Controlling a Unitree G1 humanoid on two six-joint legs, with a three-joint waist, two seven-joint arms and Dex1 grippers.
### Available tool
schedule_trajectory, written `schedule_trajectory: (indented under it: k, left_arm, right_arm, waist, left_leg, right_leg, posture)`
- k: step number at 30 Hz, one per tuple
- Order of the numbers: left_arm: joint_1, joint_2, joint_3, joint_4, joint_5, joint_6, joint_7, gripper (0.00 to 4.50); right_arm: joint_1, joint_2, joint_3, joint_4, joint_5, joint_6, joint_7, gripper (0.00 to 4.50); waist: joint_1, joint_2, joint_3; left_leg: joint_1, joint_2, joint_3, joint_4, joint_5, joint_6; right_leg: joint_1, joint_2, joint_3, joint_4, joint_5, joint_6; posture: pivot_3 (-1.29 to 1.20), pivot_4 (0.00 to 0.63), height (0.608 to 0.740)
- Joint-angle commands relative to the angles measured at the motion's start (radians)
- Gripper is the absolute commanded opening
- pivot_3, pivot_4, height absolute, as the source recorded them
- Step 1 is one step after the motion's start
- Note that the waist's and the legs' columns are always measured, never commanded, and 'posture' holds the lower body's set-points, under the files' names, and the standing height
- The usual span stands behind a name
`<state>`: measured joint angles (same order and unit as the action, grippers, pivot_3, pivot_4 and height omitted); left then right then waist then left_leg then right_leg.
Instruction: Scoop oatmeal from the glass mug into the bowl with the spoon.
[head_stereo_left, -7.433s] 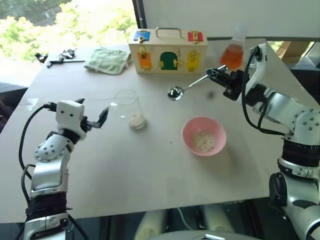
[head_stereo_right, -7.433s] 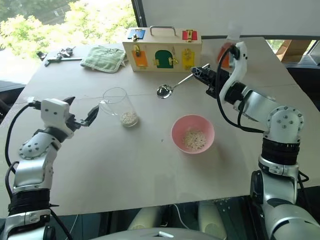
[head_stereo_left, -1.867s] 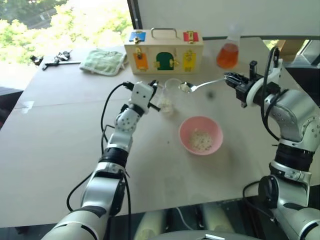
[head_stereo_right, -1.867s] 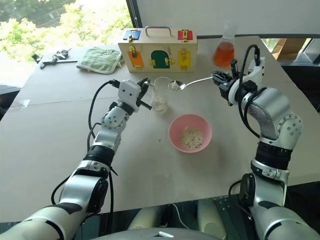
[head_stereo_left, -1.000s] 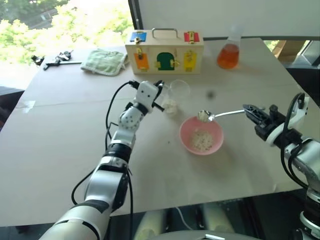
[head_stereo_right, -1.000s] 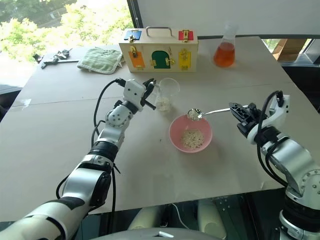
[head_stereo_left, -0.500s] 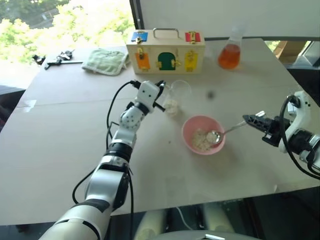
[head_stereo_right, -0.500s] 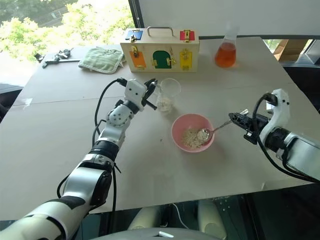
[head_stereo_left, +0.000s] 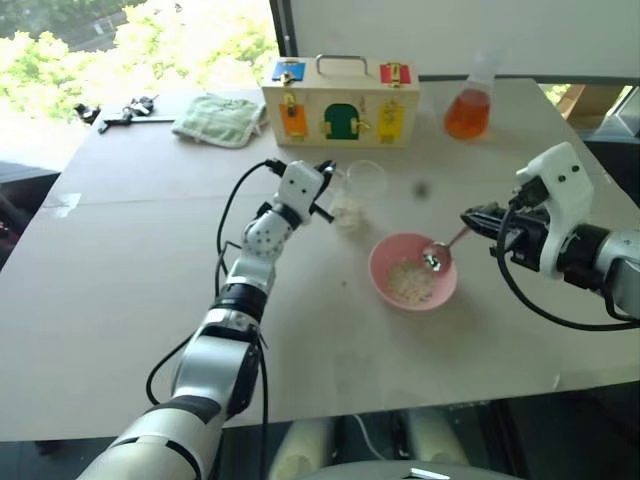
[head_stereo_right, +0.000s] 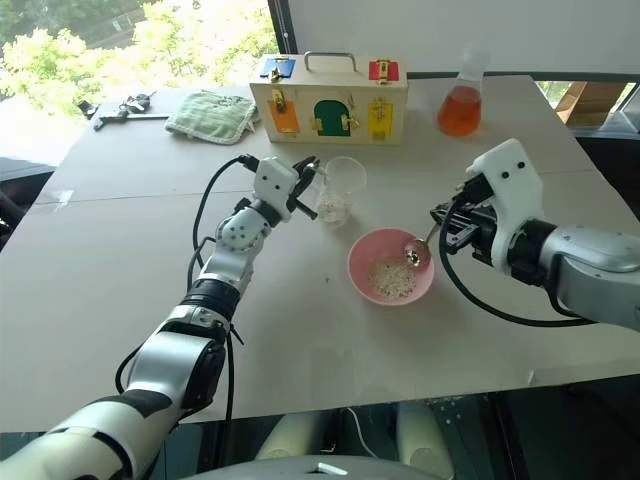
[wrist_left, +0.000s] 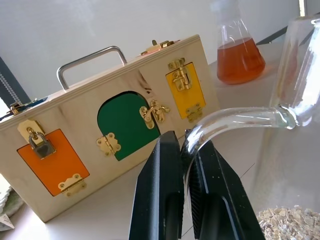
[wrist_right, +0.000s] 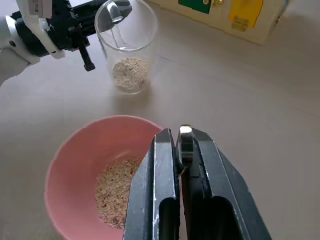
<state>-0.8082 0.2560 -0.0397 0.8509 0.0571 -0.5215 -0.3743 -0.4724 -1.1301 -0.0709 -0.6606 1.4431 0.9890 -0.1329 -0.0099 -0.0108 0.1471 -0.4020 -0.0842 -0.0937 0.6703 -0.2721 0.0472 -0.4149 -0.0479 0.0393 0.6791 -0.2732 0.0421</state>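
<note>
Spoon (head_stereo_left: 440, 252) pinched by right gripper (head_stereo_left: 478, 218) over bowl (head_stereo_left: 383, 268) rim; left gripper (wrist_left: 182, 150) clamps mug (head_stereo_left: 352, 196) handle.

Since a second ago: spoon (head_stereo_left: 440, 253) still tipped into the bowl at its 2 o'clock side, its load gone into the bowl. Right gripper (head_stereo_left: 472, 217), clamped on the handle, rolled over and drawn in closer to the bowl, from 3 o'clock toward 2 o'clock.
</note>
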Motion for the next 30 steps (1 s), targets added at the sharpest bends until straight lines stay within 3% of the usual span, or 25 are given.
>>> schedule_trajectory:
  k: [1,6,12,17,22,25,30]
  left_arm:
    - [-0.017,0.007,0.009,-0.015,-0.001,-0.025,0.007,0.02]
    - [-0.015,0.006,0.009,-0.015,-0.001,-0.027,0.011,0.02]
    - [-0.012,0.004,0.009,-0.017,-0.001,-0.029,0.018,0.02]
    - [-0.002,0.004,0.007,-0.02,0.001,-0.031,0.02,0.02]
    - [0.006,0.008,0.006,-0.028,0.002,-0.029,0.019,0.02]
    - [0.006,0.01,0.006,-0.029,0.002,-0.028,0.02,0.02]
    - [0.011,0.0,-0.003,-0.037,0.003,-0.031,0.016,0.02]
  right_arm:
    - [-0.087,-0.018,0.018,-0.042,-0.077,0.024,0.06,0.0]
    - [-0.146,-0.044,0.041,-0.074,-0.153,0.067,0.146,0.0]
    - [-0.031,0.053,-0.058,-0.002,0.113,0.017,0.013,0.0]
    - [0.155,0.162,-0.201,0.161,0.439,-0.148,-0.17,0.0]
    - [0.222,0.272,-0.27,0.219,0.529,-0.218,-0.238,0.0]
    - [0.189,0.353,-0.305,0.248,0.529,-0.239,-0.287,0.0]
    - [-0.003,0.51,-0.315,0.293,0.529,-0.279,-0.423,0.0]
  waist:
    - [0.001,0.0,0.0]
    - [0.003,0.0,0.0]
    - [0.006,-0.004,0.0]
    - [0.01,-0.007,0.001]
    - [0.009,-0.007,0.0]
    - [0.005,-0.007,0.0]
    - [-0.006,-0.006,0.0]
  left_leg:
    - [0.0,0.0,0.0,0.0,0.0,0.0]
    - [-0.001,0.0,-0.001,0.0,0.0,0.0]
    - [-0.001,0.0,-0.001,0.0,0.0,0.0]
    - [-0.001,0.0,-0.001,0.001,0.0,0.0]
    - [0.0,0.0,-0.001,0.002,0.0,0.0]
    - [0.0,0.0,0.0,0.002,0.0,0.0]
    - [0.001,0.0,0.001,0.002,0.0,0.0]
  right_leg:
    - [0.0,0.0,0.0,0.0,0.0,0.0]
    - [0.0,0.0,-0.001,-0.001,0.0,0.0]
    - [0.0,0.0,-0.001,-0.001,0.0,0.0]
    - [0.0,0.0,-0.001,0.0,0.0,0.0]
    - [0.0,0.0,0.0,0.001,0.0,0.0]
    - [0.001,0.0,0.0,0.002,0.0,0.0]
    - [0.0,0.0,0.002,0.003,0.001,0.001]
  posture:
    - [0.0,0.15,0.74]
    - [0.0,0.15,0.74]
    - [0.0,0.15,0.74]
    - [0.0,0.15,0.74]
    - [0.0,0.15,0.74]
    - [0.0,0.15,0.74]
    - [0.0,0.15,0.74]
